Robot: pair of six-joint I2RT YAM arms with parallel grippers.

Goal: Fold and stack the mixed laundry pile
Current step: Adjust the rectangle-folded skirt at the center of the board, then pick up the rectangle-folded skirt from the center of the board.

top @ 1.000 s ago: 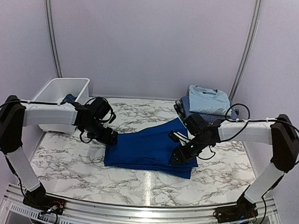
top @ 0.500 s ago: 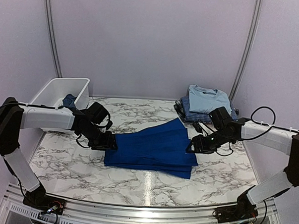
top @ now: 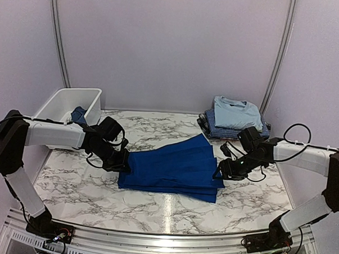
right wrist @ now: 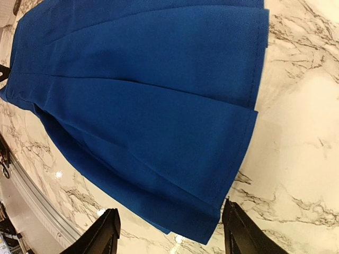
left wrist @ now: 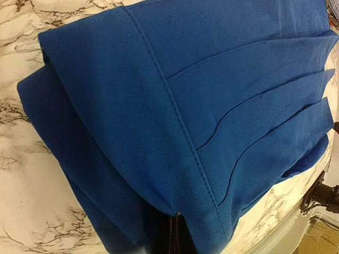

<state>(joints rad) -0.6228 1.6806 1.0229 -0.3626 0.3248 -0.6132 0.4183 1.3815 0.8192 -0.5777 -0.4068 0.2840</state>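
A royal blue garment [top: 170,169] lies folded in pleats on the marble table [top: 77,182]. My left gripper [top: 124,163] is shut on its left edge; in the left wrist view the blue cloth [left wrist: 175,116] bunches down between the closed jaws of the gripper [left wrist: 177,238]. My right gripper [top: 219,171] hangs open over the garment's right edge, and the right wrist view has its dark fingers [right wrist: 103,235] wide apart above the blue hem [right wrist: 159,121]. At the back right a light blue T-shirt [top: 235,112] sits folded on a checked shirt [top: 214,129].
A white plastic bin [top: 69,114] stands at the back left with a blue cloth [top: 78,114] inside. The metal rail [top: 164,242] runs along the near edge. Cables loop off both arms.
The left gripper closed on the blue garment's left edge. The right arm drew back from over the garment's front right to its right edge and opened wider.
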